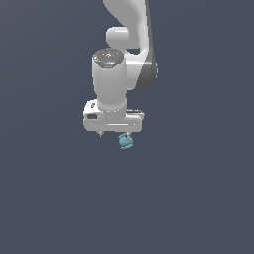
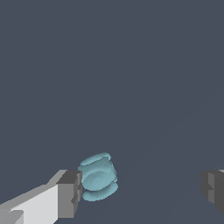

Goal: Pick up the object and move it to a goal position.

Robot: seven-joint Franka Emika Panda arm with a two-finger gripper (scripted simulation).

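The object (image 1: 126, 141) is a small teal-blue rounded lump with faint ridges, lying on the dark grey surface. In the exterior view it sits just below the white gripper (image 1: 114, 134), under the fingertip on that view's right. In the wrist view the object (image 2: 98, 176) lies between the two fingers, right beside one grey finger pad (image 2: 70, 192) and far from the other pad (image 2: 213, 188). The gripper (image 2: 141, 190) is open wide and holds nothing. I cannot tell whether the near pad touches the object.
The white arm (image 1: 124, 54) rises above the gripper toward the top of the exterior view. The flat dark grey surface (image 1: 198, 198) spreads all around with no other objects in view.
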